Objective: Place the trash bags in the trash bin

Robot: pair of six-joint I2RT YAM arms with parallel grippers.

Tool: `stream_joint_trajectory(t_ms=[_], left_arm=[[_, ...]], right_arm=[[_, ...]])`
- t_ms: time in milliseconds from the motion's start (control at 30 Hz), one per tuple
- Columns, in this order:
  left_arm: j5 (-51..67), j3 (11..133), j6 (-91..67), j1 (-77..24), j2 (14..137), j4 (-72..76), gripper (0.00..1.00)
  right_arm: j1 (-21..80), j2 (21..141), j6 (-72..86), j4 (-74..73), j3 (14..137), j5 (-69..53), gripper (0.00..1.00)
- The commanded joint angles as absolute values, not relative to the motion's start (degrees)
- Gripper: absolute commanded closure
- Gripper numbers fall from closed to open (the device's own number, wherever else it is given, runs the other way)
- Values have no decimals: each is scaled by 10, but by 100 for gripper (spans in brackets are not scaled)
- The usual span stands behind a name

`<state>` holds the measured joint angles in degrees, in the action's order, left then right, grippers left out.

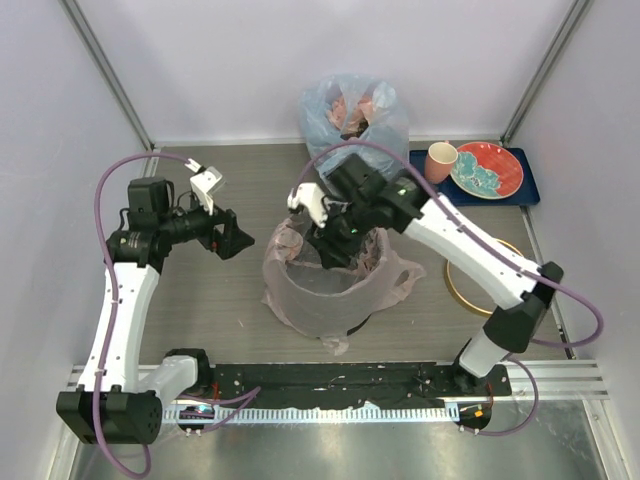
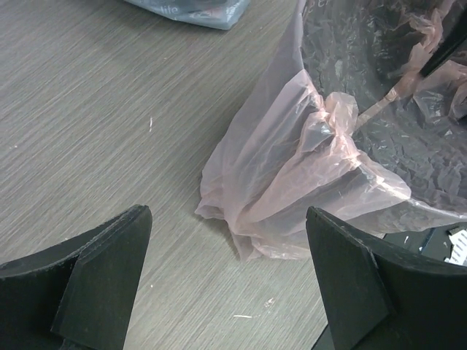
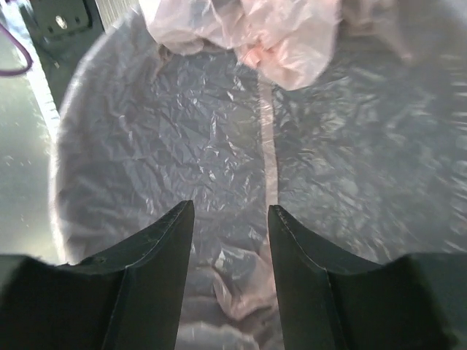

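Bag-lining step is underway here. The pink bag (image 1: 285, 300) is sitting in and over the bin (image 1: 338, 302), which is standing mid-tabletop (image 1: 200, 290). Its film is lining the bin's inside walls and floor, and a bunched skirt is spilling down the bin's left side onto the wood, with a handle loop trailing off the bin's right side.

The right gripper (image 1: 332, 248) is hanging inside the bin's mouth, pointing at the floor. Its own camera is showing the fingers half spread with a clear gap, crinkled film below and nothing between them that I can make out. A loose wad of bag is sitting on the bin's left rim.

The left gripper (image 1: 235, 238) is hovering just left of the bin, spread wide and holding nothing, and it is looking straight at that draped skirt (image 2: 292, 182).

So I'm reading this as the bag mostly in, the right arm working the film toward the bottom and the edge not yet tidy. The next move is probably asking for the left gripper to pinch the skirt near the bin's left rim and hold it firm, since thin film slips and drags. The gold hoop (image 1: 452, 285) is lying on the tabletop right of the bin, partly under the right arm, so it is not on the rim yet.
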<state>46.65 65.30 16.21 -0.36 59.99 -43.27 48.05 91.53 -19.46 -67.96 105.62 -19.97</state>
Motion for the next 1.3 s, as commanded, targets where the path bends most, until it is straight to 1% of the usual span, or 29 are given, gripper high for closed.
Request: stream_joint_trajectory(t_ms=[0,100,200,233,300,367,433,600,733,933,1033,1267], left_arm=[[462,655,154,-2,576,-424,8],[455,653,156,-2,572,-433,8],[445,651,163,-2,570,-440,8],[441,651,165,-3,571,-440,8],[438,652,172,-2,574,-441,8],[439,654,171,-2,577,-440,8],[444,657,171,-2,584,-440,8],[441,657,175,-2,593,-432,8],[433,664,185,-3,600,-436,8],[425,675,201,16,606,-452,8],[438,677,200,17,606,-459,8],[473,686,164,17,604,-433,9]], right_arm=[[514,934,-210,-645,999,-152,50],[520,959,-222,-624,943,-134,53],[519,978,-236,-614,892,-118,61],[520,978,-243,-608,877,-113,65],[519,981,-249,-603,834,-106,68],[518,994,-252,-598,807,-103,73],[516,1007,-252,-597,798,-112,76],[515,1071,-252,-596,802,-124,77],[514,1124,-213,-578,816,-138,77],[513,1171,-155,-548,878,-149,78],[513,1158,-152,-552,878,-149,78],[513,1055,-175,-574,858,-142,79]])
